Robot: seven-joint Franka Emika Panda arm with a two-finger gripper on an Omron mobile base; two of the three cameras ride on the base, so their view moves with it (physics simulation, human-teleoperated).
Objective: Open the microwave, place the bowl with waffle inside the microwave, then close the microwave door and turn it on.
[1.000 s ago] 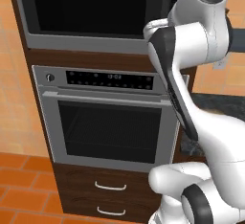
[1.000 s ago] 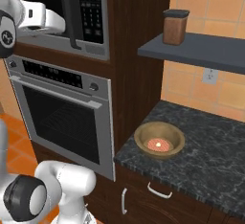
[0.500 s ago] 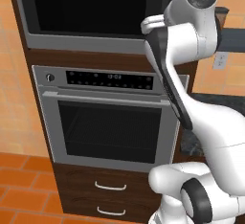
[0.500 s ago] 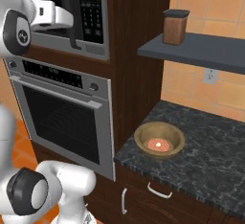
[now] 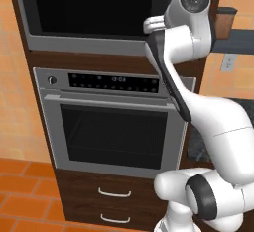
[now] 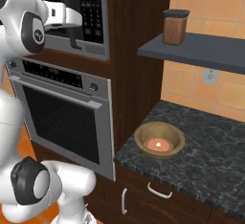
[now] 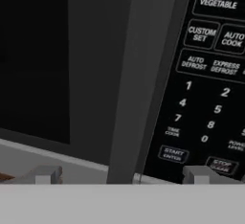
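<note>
1. Pincer (image 7: pixel 122 174): jaws stand wide apart and hold nothing; in the hand view one fingertip (image 7: pixel 45 174) sits low before the grey frame below the dark door glass, the other low before the keypad
2. Between the two tips rises the grey vertical strip (image 7: pixel 139 74) at the microwave door's right edge, with the black curved handle (image 6: pixel 72 29) seen in the right base view just beyond the hand
3. Microwave door (image 5: pixel 94 5): shut, flush with its grey frame
4. Microwave (image 6: pixel 91 17): built into the dark wood column; keypad (image 7: pixel 208 89) on its right side, START and STOP keys lowest
5. Wall oven (image 5: pixel 111 122): directly below the microwave, door shut
6. Bowl (image 6: pixel 159 140): on the dark stone counter (image 6: pixel 206 156), to the right of the microwave and well below it, upright
7. Waffle (image 6: pixel 158 145): lying inside the bowl, pale pat at its centre
8. Brown canister (image 6: pixel 174 26): on the grey shelf (image 6: pixel 201 50), right of the microwave, above the bowl
</note>
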